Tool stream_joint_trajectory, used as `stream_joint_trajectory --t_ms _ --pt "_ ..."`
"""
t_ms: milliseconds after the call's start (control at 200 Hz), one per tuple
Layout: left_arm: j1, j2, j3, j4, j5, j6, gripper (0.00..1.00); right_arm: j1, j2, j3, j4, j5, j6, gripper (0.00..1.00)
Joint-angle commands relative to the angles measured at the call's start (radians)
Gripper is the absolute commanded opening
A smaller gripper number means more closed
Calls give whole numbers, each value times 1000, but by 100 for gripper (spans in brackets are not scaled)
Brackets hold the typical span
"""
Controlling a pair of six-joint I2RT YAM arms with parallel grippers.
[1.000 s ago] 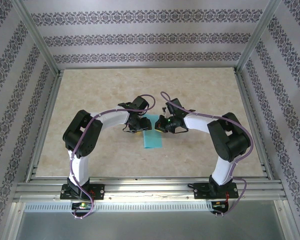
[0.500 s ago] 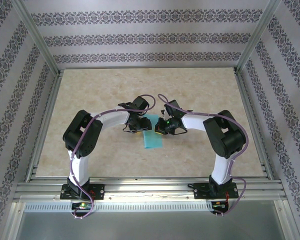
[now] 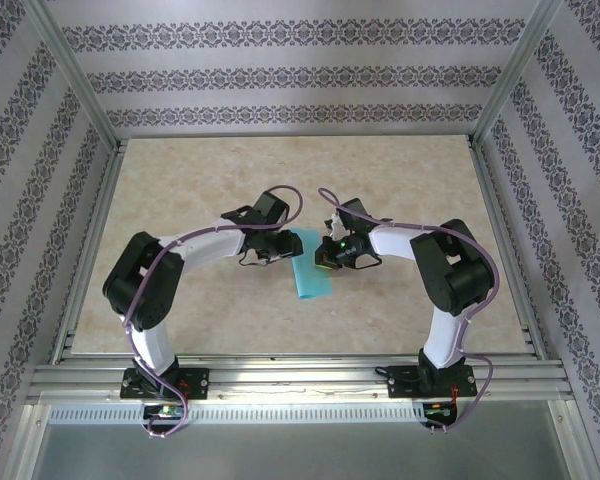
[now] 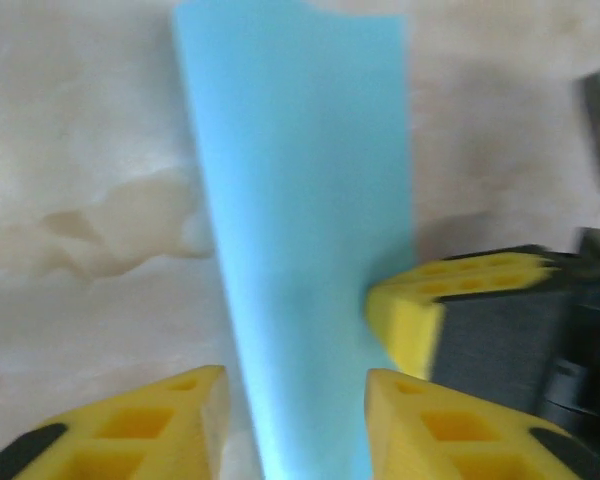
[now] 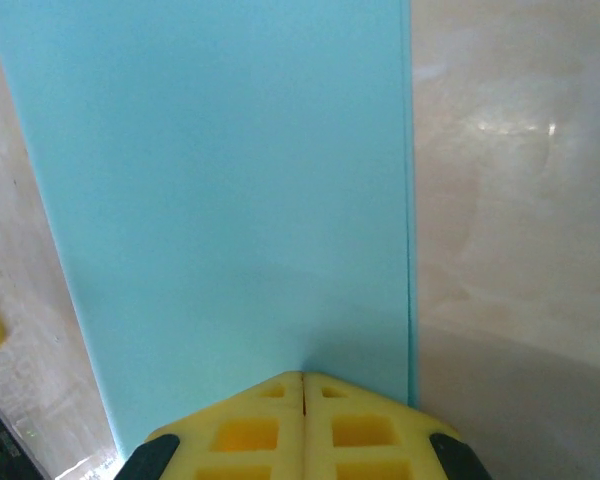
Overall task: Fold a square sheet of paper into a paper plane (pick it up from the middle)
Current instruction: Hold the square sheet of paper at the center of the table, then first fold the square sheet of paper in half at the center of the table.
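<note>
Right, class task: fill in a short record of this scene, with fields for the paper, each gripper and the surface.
paper: turquoise, a long rectangle, no pointed nose
surface: beige table, paper lying on it
left gripper: open, one finger on each side of the paper
right gripper: shut, tips at the paper's edge; hold unclear

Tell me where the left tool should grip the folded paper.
Probably the end between the fingers of the left tool, from above, pinching across its narrow width: the paper lies flat, and the shut right tool sits at one long edge.
</note>
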State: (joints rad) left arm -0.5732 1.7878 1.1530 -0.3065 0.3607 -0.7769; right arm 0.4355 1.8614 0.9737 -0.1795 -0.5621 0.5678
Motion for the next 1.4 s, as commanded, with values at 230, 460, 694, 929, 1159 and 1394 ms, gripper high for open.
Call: stream_joint_trajectory --t_ms 230,460,694,929,1159,1394 --pt "25 13 -105 350 175 -78 1 -7 30 -9 -133 56 -36 0" --pt "29 44 -144 390 199 -73 0 -7 25 -11 -133 67 -29 0" --pt "29 72 -185 382 169 -58 0 -6 27 -17 -131 71 -22 0" --pt "30 82 -272 405 107 -26 0 0 24 -23 -139 105 -15 0" --pt "32 72 -267 390 118 -17 0 15 6 -43 -126 147 4 0" --pt "27 -27 -168 274 141 -58 0 16 -13 -38 -129 157 16 0"
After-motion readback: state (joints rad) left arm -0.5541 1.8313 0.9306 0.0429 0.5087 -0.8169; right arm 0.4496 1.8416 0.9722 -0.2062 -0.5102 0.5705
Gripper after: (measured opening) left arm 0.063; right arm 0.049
